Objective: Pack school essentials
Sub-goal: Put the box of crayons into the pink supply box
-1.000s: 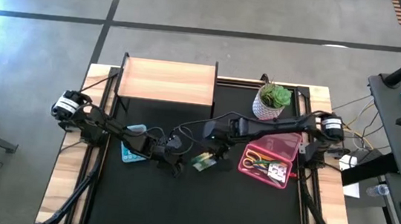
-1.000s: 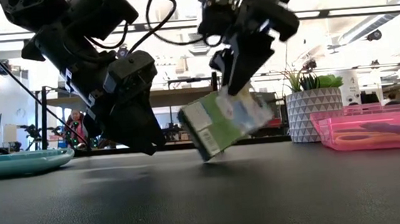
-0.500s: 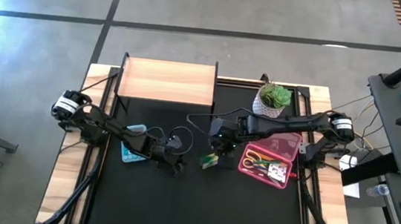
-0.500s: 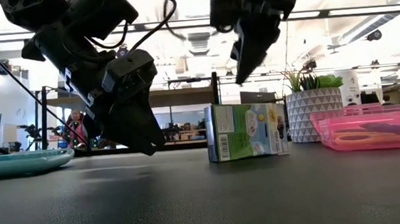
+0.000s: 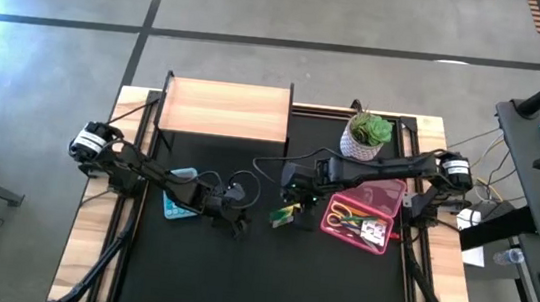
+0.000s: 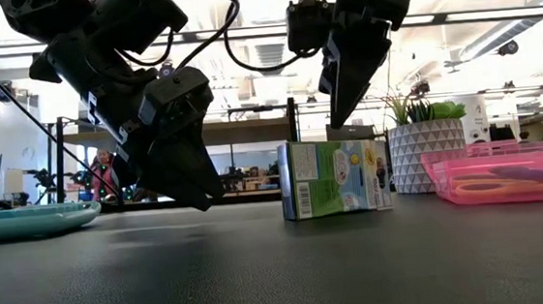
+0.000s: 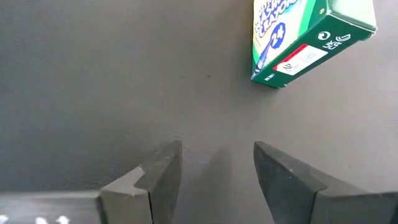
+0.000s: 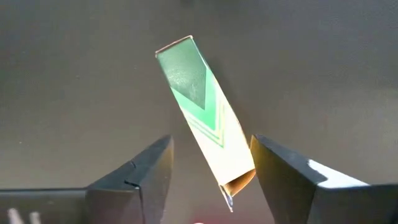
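- We see the right tool (image 6: 346, 117) hanging just above a small green box (image 6: 334, 177), with its two fingers (image 8: 283, 180) spread apart and nothing pinched between them.
- In the right wrist view the box (image 8: 204, 127) lies below and between those spread fingers, clear of both.
- The box stands on its own on the dark bench (image 5: 267, 271), directly under the right tool (image 5: 290, 198) in the high view.
- To the far side of that tool from the left arm sits a pink tray (image 5: 386, 198), near the box (image 5: 285, 215) but apart from it; yellow-handled scissors (image 5: 343, 217) and other small items lie in it.
- A potted plant (image 5: 366, 136) stands just beyond the tray, next to the right arm.
- The left tool (image 5: 238, 226) hangs low over the bench, a short way from the box, its fingers (image 7: 158, 177) spread with bare bench between them.
- In the left wrist view the box (image 7: 311, 40) lies ahead of that tool, off to one side.
- A teal plate (image 5: 176, 206) lies behind the left tool, under its arm.
- A wooden shelf (image 5: 224, 108) stands at the back of the bench.
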